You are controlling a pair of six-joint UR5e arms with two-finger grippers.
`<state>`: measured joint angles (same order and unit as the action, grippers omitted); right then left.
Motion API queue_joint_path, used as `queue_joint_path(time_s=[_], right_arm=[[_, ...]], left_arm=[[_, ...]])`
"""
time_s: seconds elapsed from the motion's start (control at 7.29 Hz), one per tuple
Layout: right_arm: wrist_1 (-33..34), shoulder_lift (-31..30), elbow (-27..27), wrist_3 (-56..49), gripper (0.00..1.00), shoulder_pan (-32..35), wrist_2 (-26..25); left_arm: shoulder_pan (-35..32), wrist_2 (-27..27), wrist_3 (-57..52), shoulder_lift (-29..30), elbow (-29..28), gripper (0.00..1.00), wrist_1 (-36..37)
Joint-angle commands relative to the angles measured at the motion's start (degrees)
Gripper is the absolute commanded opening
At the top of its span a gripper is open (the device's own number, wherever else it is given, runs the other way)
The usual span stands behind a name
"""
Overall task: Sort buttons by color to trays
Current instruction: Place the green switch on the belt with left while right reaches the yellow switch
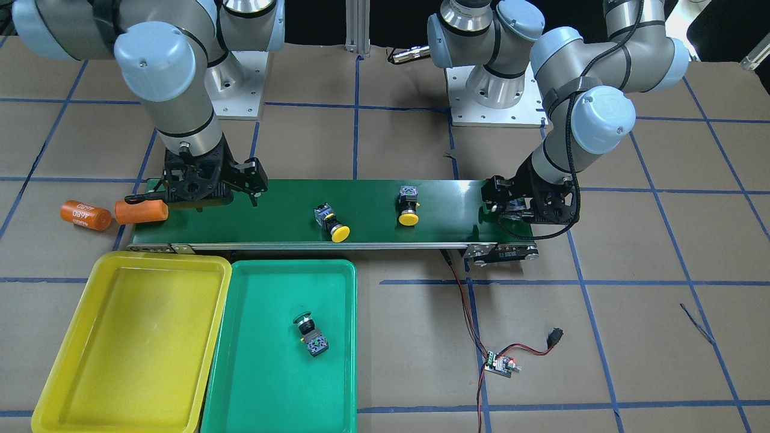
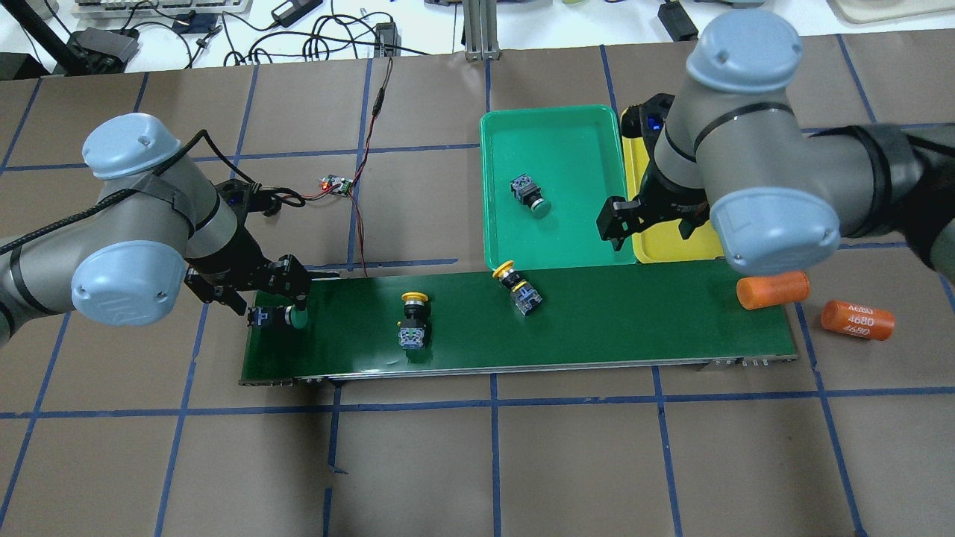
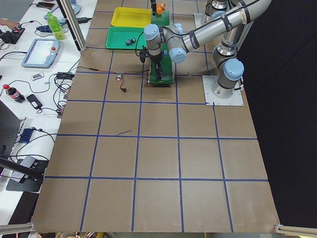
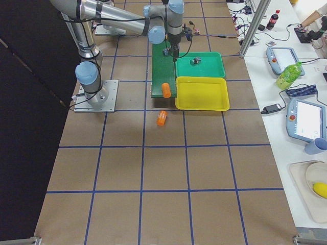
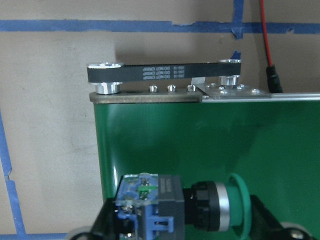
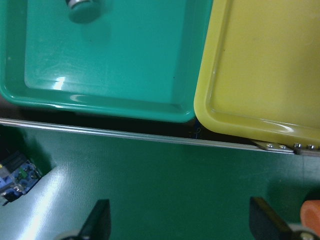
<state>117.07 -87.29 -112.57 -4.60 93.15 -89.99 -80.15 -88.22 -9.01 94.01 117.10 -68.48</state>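
Note:
A green button point(image 5: 200, 207) lies on its side at the left end of the dark-green conveyor belt point(image 2: 634, 321). My left gripper point(image 2: 280, 309) is low over it, open, with a finger at each end of it. Two yellow buttons point(image 2: 414, 321) point(image 2: 515, 283) lie further along the belt. Another green button point(image 2: 530, 195) lies in the green tray point(image 2: 552, 112). The yellow tray point(image 1: 132, 337) beside it holds nothing. My right gripper point(image 6: 180, 225) is open and empty above the belt's right part, close to where the two trays meet.
One orange cylinder point(image 2: 772, 289) lies on the belt's right end and a second one point(image 2: 858, 319) on the table beyond it. A small circuit board point(image 2: 336, 184) with red-black wires lies behind the belt's left end.

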Motion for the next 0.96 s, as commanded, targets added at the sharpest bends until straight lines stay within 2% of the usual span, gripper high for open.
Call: queue_joint_path(time_s=[0.0,0.41,0.69,0.82], right_arm=[[11.65,-0.77,-9.49,0.03,0.98,0.10,-0.01],[11.86,-0.51,-9.78,-0.41,0.98,0.28,0.25],[11.86,-1.03,-9.86,-0.32,1.00,0.54,0.25],[11.95,-1.30,-9.52,0.46,1.00,0.89,1.03]], left_arm=[[0.00,0.06,0.48,-0.06,-0.12,1.00,0.10],[0.00,-0.46,0.92,-2.43,-4.05,1.00,-1.30],[-0.27,-1.78,1.01,-3.05,-12.90,1.00,-8.91],[-0.36,-5.96,1.01,-3.74,-15.91,1.00,-12.09]])
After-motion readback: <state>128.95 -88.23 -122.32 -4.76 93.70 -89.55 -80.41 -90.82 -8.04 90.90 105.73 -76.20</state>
